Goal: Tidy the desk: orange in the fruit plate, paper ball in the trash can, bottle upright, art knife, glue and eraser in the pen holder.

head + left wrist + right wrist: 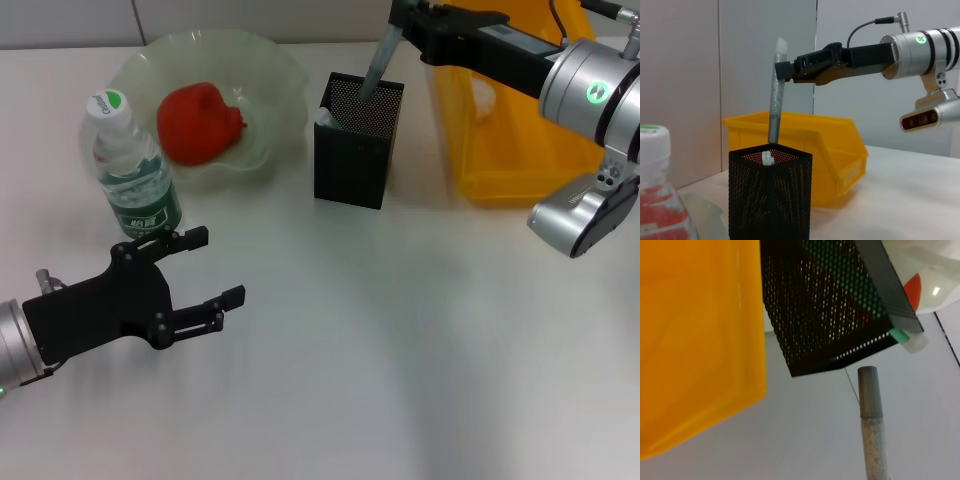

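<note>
Head view, white desk (pixel 400 350), yellow bin (pixel 510 150), black mesh pen holder (pixel 352 150)

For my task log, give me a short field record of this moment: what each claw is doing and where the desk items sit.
right claw: shut on grey art knife, its lower end just above the pen holder
left claw: open, over the table, beside the bottle
bottle: upright
fruit plate: holds an orange-red fruit
yellow bin: beside the pen holder, on the robot's right
pen holder contents: a white item shows inside
</note>
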